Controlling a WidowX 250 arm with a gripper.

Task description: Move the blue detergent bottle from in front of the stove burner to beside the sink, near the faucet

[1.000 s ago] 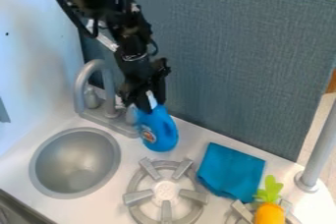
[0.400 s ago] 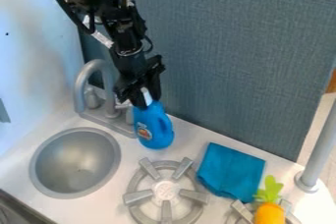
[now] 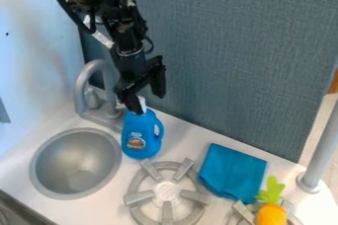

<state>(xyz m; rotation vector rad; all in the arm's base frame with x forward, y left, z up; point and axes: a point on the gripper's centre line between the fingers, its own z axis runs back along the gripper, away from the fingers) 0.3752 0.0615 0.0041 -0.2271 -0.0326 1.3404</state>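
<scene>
My wide-open jaws (image 3: pixel 148 103) hold nothing beside the detergent bottle (image 3: pixel 141 134), probably stiff and slick, best gripped at its cap (image 3: pixel 143 103).

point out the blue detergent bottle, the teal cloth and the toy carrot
Blue detergent bottle (image 3: pixel 142 134): camera view, middle of its body
Teal cloth (image 3: pixel 232 172): camera view, middle of its upper face
Toy carrot (image 3: pixel 271 214): camera view, orange root below the green top

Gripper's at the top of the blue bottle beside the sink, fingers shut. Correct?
Not shut: the camera view shows the gripper at the top of the blue bottle beside the sink, fingers spread apart.
</scene>
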